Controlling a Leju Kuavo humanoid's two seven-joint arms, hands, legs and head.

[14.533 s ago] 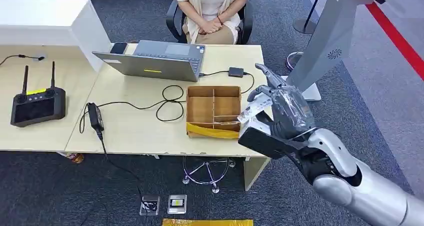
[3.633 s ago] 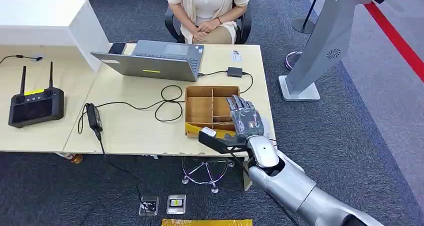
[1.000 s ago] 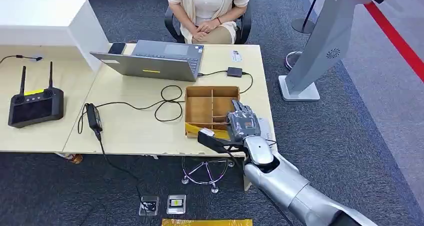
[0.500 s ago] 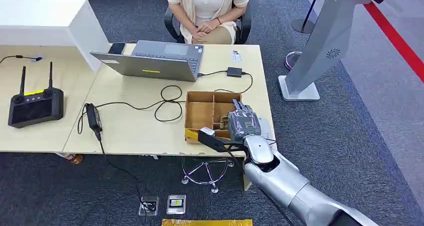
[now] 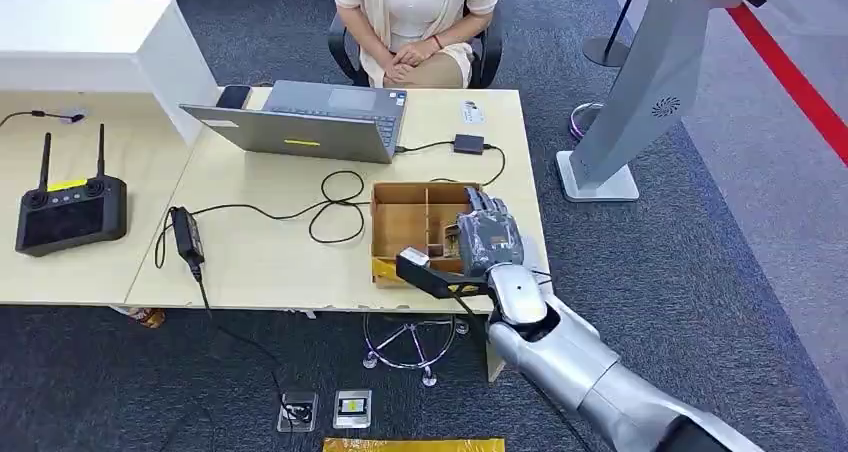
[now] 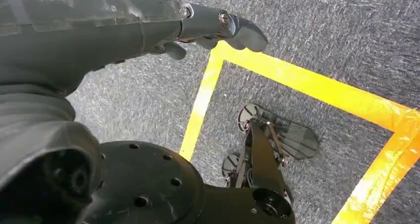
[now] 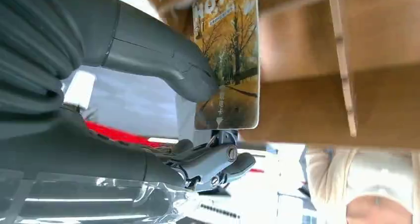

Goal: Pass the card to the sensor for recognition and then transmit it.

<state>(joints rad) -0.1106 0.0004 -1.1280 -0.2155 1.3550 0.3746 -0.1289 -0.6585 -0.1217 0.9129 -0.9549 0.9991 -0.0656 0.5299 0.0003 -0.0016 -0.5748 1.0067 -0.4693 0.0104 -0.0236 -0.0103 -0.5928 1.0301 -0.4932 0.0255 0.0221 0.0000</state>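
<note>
card point(image 7: 229, 55): yellow-orange autumn trees, pale lettering
divided box point(image 5: 420, 220): brown cardboard, yellow tape along its near edge
right hand point(image 5: 487, 240): dark grey under clear plastic film
right arm point(image 5: 590, 372): silver
table point(image 5: 270, 252): pale wood
laptop point(image 5: 310, 122): grey
cables point(image 5: 335, 207): black
carpet point(image 5: 760, 272): dark grey, red stripe
floor tape point(image 6: 317, 87): yellow

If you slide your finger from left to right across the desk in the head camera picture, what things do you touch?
Black remote controller → power adapter → laptop → wooden box → right hand.
</note>
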